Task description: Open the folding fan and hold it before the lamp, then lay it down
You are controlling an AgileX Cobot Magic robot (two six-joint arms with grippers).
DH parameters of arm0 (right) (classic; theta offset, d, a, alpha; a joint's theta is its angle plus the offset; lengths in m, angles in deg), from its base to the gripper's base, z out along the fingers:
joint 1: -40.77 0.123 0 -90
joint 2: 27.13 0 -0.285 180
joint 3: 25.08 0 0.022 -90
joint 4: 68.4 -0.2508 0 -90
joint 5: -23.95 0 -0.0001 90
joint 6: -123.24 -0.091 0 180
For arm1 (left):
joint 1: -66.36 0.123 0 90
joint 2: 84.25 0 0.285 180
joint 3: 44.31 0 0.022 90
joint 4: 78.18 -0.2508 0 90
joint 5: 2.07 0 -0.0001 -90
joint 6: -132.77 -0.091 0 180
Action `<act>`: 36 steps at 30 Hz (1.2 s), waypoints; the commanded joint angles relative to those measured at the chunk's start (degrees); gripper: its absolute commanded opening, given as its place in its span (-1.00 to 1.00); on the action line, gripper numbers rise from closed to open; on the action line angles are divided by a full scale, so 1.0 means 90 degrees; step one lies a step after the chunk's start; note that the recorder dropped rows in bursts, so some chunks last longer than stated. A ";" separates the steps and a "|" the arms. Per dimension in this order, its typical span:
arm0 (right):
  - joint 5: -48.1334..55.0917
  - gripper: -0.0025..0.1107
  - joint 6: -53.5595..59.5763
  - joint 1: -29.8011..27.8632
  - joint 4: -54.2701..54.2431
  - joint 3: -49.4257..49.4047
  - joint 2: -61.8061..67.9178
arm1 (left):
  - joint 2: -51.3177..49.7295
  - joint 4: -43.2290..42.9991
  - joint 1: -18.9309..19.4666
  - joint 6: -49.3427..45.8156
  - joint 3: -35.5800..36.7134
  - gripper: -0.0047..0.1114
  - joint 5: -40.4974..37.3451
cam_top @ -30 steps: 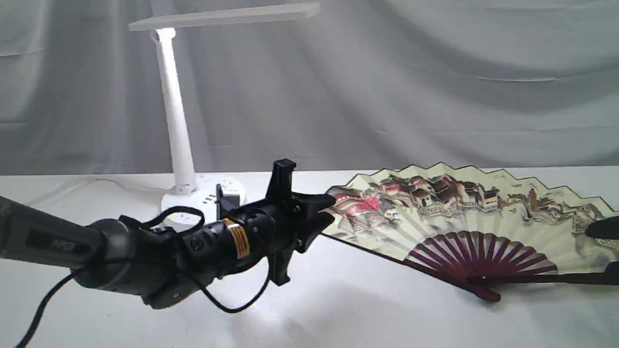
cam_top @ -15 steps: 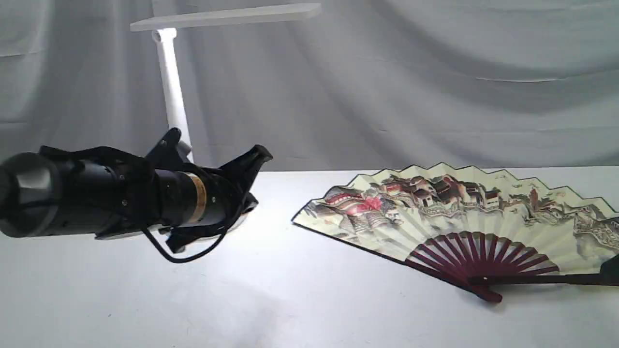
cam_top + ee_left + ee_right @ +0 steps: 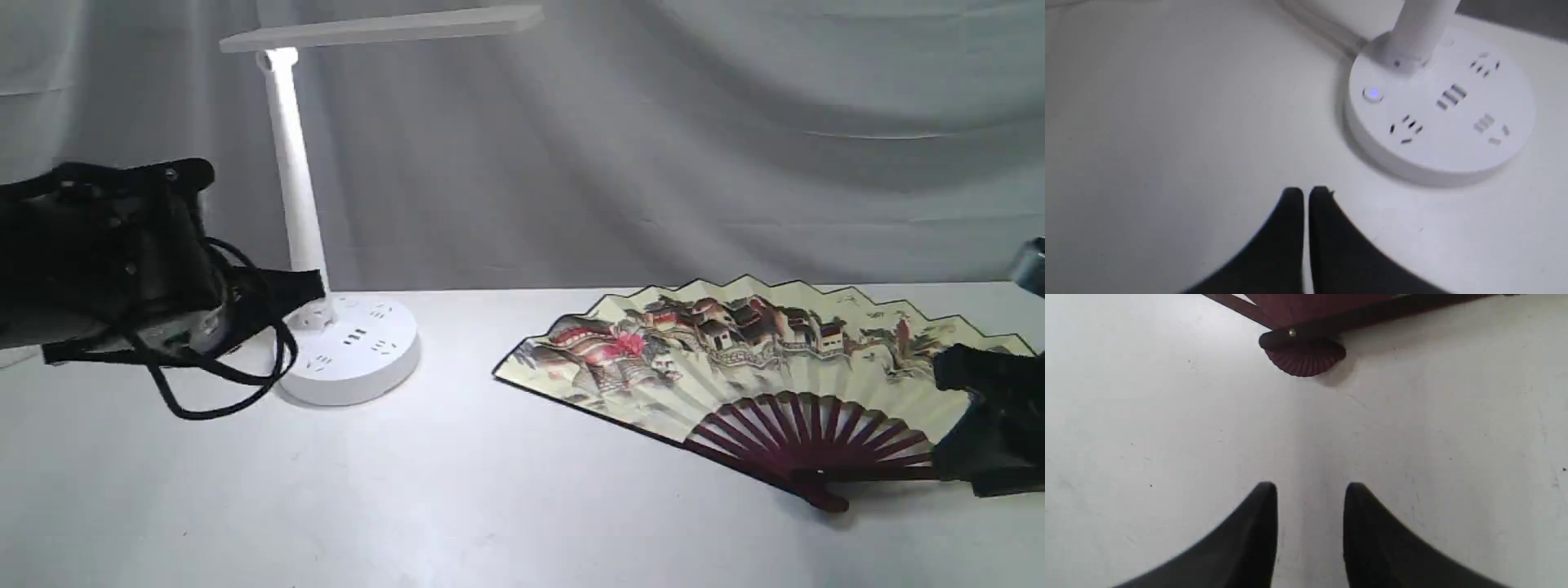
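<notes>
Since the earlier frames, the left gripper (image 3: 1306, 192) has been drawn back from the fan's left end to the left edge of the exterior view, so that the lamp's round base is uncovered. The right gripper (image 3: 1310, 488) has been brought further into view at the right edge.

The folding fan (image 3: 759, 359) is laid fully open and flat on the white bench (image 3: 490, 506), right of centre and well apart from the lamp (image 3: 298, 204). Its pleated cream leaf is edged in black and painted with a village of dark-roofed houses, with a red patch toward the left. Dark maroon ribs are spread from the pivot (image 3: 1302, 355), which is set nearest the camera and fastened by a small metal rivet (image 3: 1292, 333).

The left gripper is clenched on nothing, with its fingertips almost together, and is held just beside the lamp base. A blue-lit button (image 3: 1373, 94) and several sockets are seen on that base.

The right gripper is released, with its jaws parted over bare bench and nothing between them. It is positioned near the pivot. In the exterior view, the outer end of the right guard stick is covered by it.
</notes>
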State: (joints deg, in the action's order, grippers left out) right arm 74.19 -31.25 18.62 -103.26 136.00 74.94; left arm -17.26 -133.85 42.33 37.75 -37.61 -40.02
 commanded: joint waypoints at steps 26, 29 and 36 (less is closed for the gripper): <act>-0.0321 -0.47 -0.1567 0.1263 0.3728 0.0055 -0.0098 | 0.1953 0.5843 0.2500 -0.8457 0.0844 -0.92 -0.1371; -0.0355 -0.47 -0.1707 0.1263 0.3873 0.0055 -0.0098 | 0.1953 0.5932 0.2749 -0.8481 0.1081 -0.92 -0.1124; -0.0406 -0.47 -0.1719 0.1263 0.3726 0.0055 -0.0098 | 0.1953 0.5948 0.2823 -0.8499 0.1548 -0.92 -0.0061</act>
State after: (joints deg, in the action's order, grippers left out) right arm 71.18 -46.36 29.88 -69.64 136.17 74.58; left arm -0.30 -80.95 67.63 -38.37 -24.47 -43.61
